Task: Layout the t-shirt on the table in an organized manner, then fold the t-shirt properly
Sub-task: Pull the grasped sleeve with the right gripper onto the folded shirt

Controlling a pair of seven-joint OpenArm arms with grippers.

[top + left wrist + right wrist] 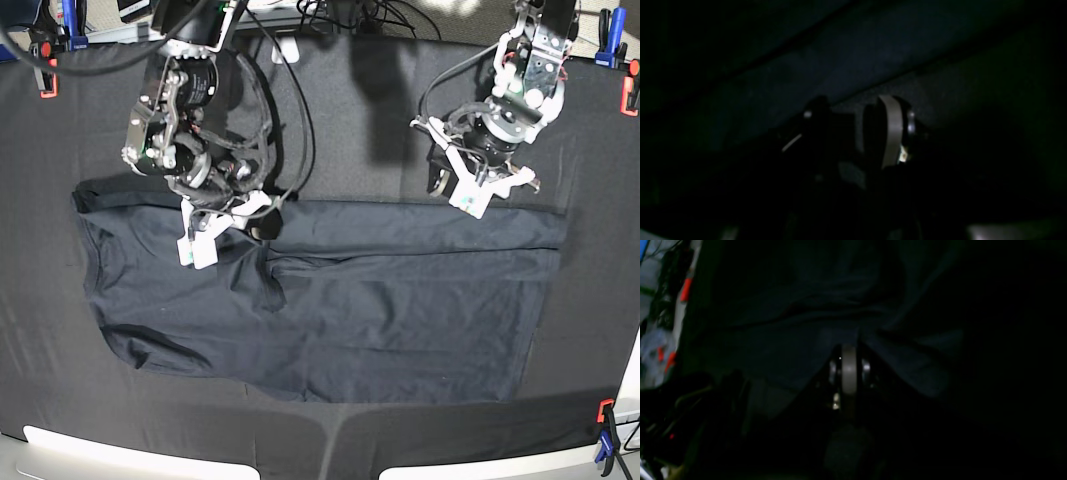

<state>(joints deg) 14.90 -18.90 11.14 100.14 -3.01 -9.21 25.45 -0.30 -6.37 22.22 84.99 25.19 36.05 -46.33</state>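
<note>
The dark grey t-shirt point(400, 310) lies spread across the middle of the black table point(330, 130), rumpled at its left side. On the left of the base view, my right gripper point(205, 245) is shut on a bunch of the t-shirt near its upper left. The right wrist view shows the closed fingers point(849, 370) with t-shirt point(800, 326) fabric gathered at their tips. At the right, my left gripper point(468, 192) sits at the shirt's top edge, open. In the left wrist view its pale finger point(892, 130) stands apart from the other, nothing between them, with the t-shirt point(840, 56) beyond.
Orange clamps point(46, 82) point(627, 95) grip the table's back edges and a blue-and-orange clamp point(605, 440) holds the front right. Cables point(340, 20) crowd the back edge. White corners point(130, 455) show at the front.
</note>
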